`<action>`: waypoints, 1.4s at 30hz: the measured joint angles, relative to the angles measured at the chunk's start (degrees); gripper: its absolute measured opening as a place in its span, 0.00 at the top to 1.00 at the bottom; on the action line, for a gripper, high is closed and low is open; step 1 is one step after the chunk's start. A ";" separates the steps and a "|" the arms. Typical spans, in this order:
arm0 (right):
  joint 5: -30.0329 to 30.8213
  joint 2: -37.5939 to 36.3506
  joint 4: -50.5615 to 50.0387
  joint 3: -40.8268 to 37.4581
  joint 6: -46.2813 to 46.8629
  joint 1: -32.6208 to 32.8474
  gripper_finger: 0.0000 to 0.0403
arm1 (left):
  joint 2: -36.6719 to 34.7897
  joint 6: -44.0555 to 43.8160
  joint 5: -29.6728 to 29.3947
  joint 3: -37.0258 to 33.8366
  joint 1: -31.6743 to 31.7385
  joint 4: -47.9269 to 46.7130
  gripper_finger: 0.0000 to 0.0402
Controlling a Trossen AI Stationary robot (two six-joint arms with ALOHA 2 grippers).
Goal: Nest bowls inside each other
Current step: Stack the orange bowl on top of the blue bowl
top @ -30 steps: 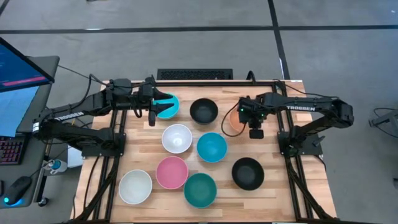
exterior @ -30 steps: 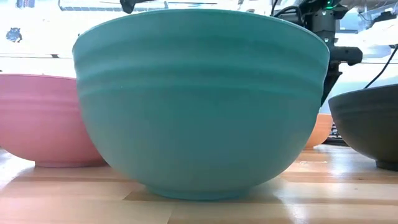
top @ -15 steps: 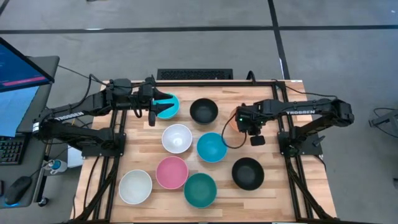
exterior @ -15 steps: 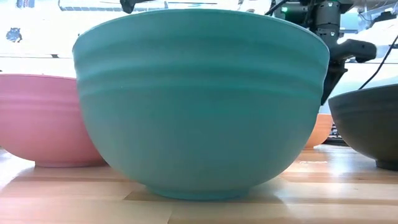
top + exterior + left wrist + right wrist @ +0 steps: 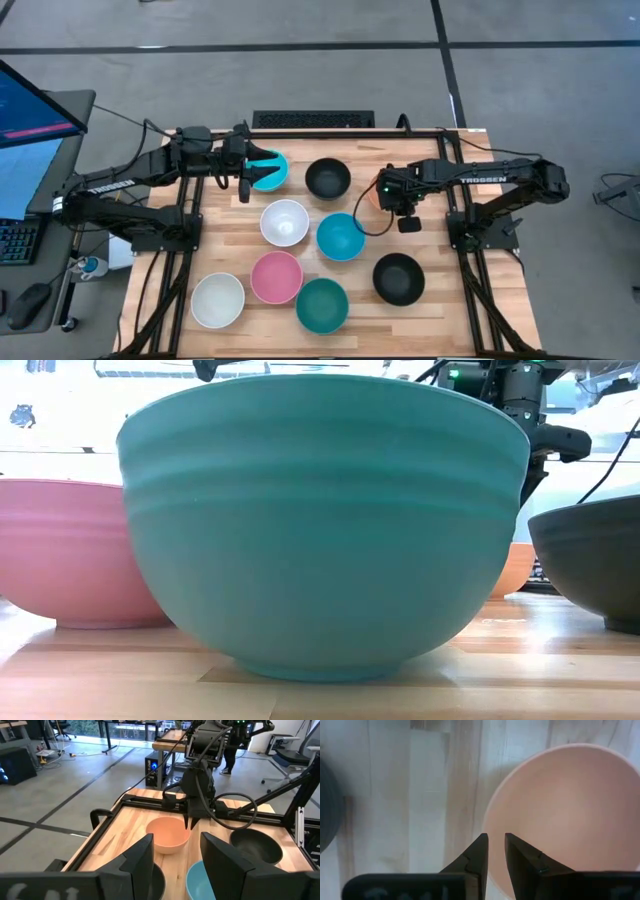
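Nine bowls: we count them all on the wooden table (image 5: 225, 245), none nested.
Room, far left of the high view: a monitor (image 5: 35, 105) glows at the edge, with a keyboard (image 5: 15, 243) below it; grey floor lies all around.
Left gripper (image 5: 244, 178): upper left of the table, just beside a cyan bowl (image 5: 270, 171); in its wrist view we see the fingers (image 5: 137, 862) partly open, holding nothing.
Lower left: white bowl (image 5: 218, 300), pink bowl (image 5: 276, 277), dark teal bowl (image 5: 322, 305).
Centre: second white bowl (image 5: 284, 222), second cyan bowl (image 5: 341, 237), black bowl (image 5: 328, 178) above them.
Right gripper (image 5: 383, 192): upper right of centre, over the orange bowl (image 5: 570, 815); its fingers (image 5: 479, 852) stand narrowly apart astride the rim, one inside, one outside. We cannot tell whether they press it.
Lower right: second black bowl (image 5: 398, 277).
Low view: teal bowl fills the frame; bright room behind.
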 joint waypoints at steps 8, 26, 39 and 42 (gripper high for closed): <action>-0.07 1.68 2.27 0.00 -0.42 0.23 0.78 | 0.00 0.00 0.00 0.00 0.00 0.00 0.62; 0.22 10.32 7.20 -0.02 0.08 0.30 0.79 | -0.44 0.28 0.33 0.00 -0.18 -0.65 0.62; 4.61 9.70 8.64 1.67 4.08 3.19 0.97 | -0.45 0.04 0.30 0.00 -0.18 -0.66 0.62; 6.76 9.69 8.18 6.80 5.40 6.02 0.97 | -0.44 -0.65 0.28 0.00 -0.18 -0.64 0.62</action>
